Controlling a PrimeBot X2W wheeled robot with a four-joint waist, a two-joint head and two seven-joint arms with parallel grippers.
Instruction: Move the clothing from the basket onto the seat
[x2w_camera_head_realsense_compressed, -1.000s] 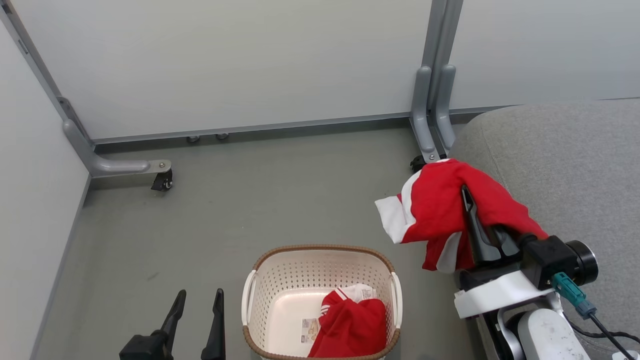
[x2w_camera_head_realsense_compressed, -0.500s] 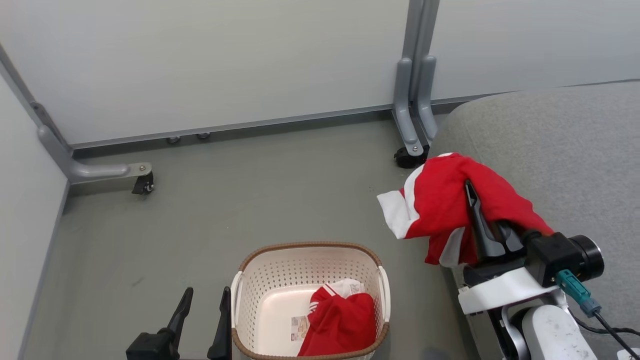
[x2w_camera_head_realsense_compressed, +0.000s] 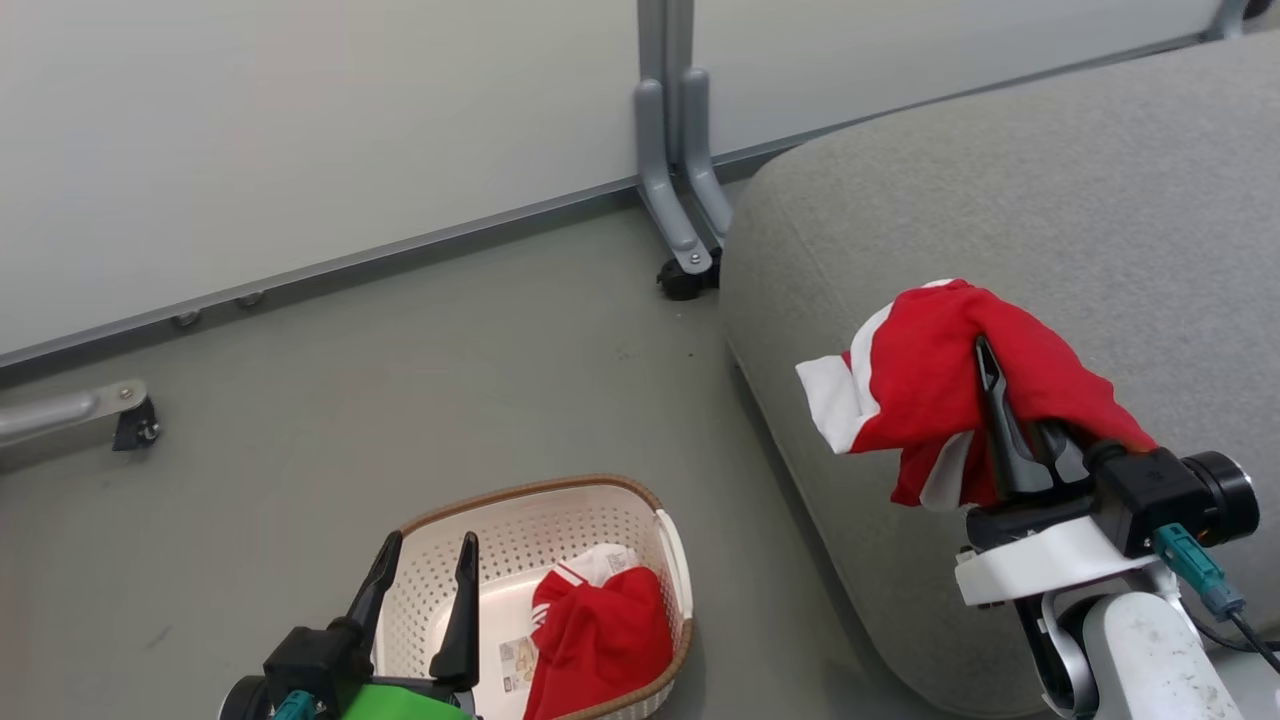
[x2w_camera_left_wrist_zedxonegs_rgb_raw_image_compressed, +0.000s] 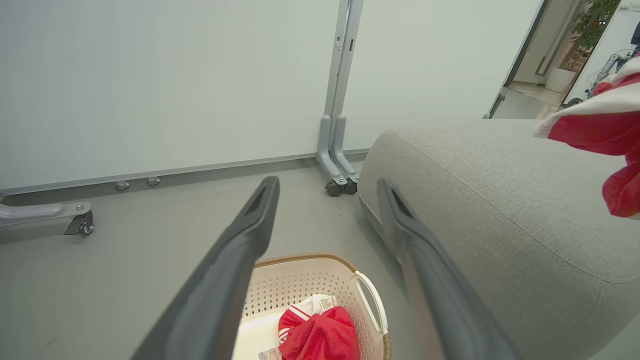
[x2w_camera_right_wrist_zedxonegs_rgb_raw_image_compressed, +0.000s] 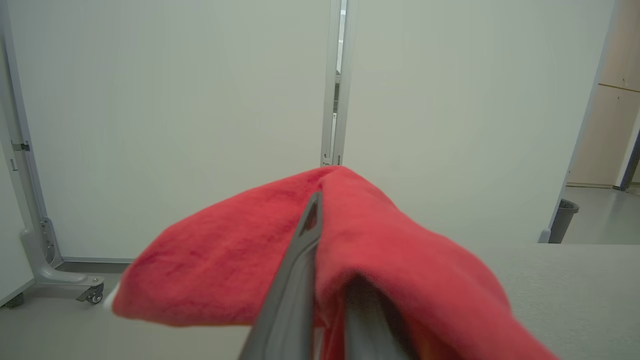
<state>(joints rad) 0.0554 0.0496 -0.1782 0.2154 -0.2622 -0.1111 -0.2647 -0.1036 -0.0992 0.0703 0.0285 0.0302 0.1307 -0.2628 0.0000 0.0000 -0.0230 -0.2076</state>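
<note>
We take the cream-white perforated plastic basket with the brown woven-look rim (x2w_camera_head_realsense_compressed: 560, 525) as our reference. It stands on the grey floor (x2w_camera_head_realsense_compressed: 400, 380).

Item 1. Inside the basket, against its right wall, lies one bright red soft fabric garment with white stripes and a white label (x2w_camera_head_realsense_compressed: 600, 640), crumpled in a heap. We record it as the basket garment. A paper sticker shows on the basket bottom just left of it.

Item 2. The large light grey fabric-upholstered seat with a rounded corner (x2w_camera_head_realsense_compressed: 1000, 180) stands to the right of the basket, near it but apart, with a strip of floor between them.

Item 3. The right gripper (x2w_camera_head_realsense_compressed: 992, 380) is to the right of the basket and higher, over the seat. Its two dark fingers lie close together, clamped on a second bright red garment with white trim (x2w_camera_head_realsense_compressed: 920, 380), the held garment. The cloth drapes over the fingers and hangs down on the side toward the basket. In the left wrist view it hangs clear above the seat surface.

Item 4. The left gripper (x2w_camera_head_realsense_compressed: 430, 545) is over the basket's left side, its fingers parted wide with nothing between them. We see no contact with the basket garment.

Item 5. Beyond the basket, at the seat's far corner, a grey metal partition foot with a black castor (x2w_camera_head_realsense_compressed: 685, 275) rests on the floor.
</note>
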